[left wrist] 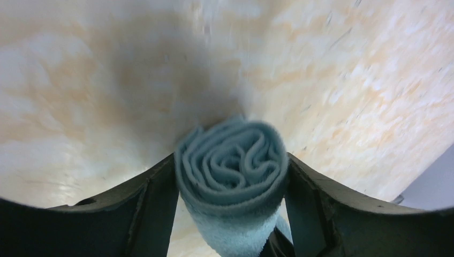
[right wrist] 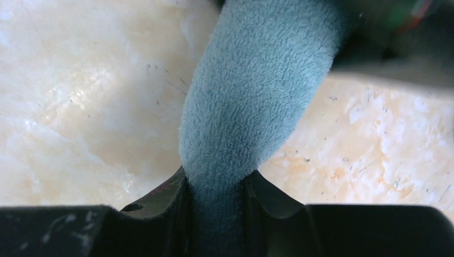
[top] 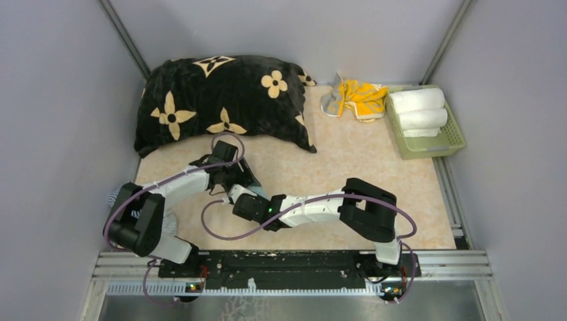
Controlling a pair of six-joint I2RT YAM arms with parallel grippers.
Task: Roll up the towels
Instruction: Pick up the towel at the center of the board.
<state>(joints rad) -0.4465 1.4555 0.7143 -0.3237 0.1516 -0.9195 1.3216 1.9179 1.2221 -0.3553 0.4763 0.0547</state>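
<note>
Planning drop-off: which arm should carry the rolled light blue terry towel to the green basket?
Probably right: right gripper pinches the light blue terry towel; green basket stands on that side.

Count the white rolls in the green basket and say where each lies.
3, side by side in the green basket: the far roll, the middle roll, and the near roll, only a strip of it showing. Others may lie hidden beneath.

Towels: one light blue roll; one grey-and-yellow towel, crumpled. Black cushion: one. Green basket: one, holding two white rolls; a third white piece below them is unclear.
</note>
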